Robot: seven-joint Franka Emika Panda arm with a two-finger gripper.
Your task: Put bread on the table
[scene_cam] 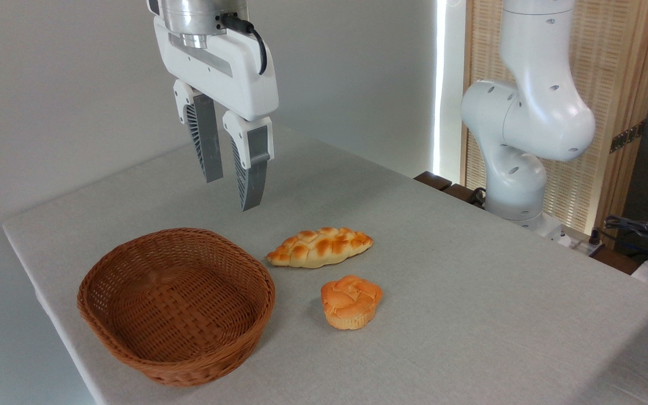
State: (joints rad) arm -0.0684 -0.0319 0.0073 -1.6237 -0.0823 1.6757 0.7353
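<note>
Looks done: bread [319, 247] lies on table [470, 292] at basket's [176, 304] 2 o'clock, gripper [231, 191] above, jaws fully open, empty.

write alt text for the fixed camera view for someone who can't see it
A braided bread lies on a grey table, beside an empty wicker basket and behind a round bun. The open gripper hangs above, holding nothing.

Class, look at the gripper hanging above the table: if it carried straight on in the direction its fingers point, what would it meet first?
Probably the bare grey table, behind the basket and left of the bread. The open gripper points downward; one view leaves depth uncertain, so the basket's far rim is possible.
</note>
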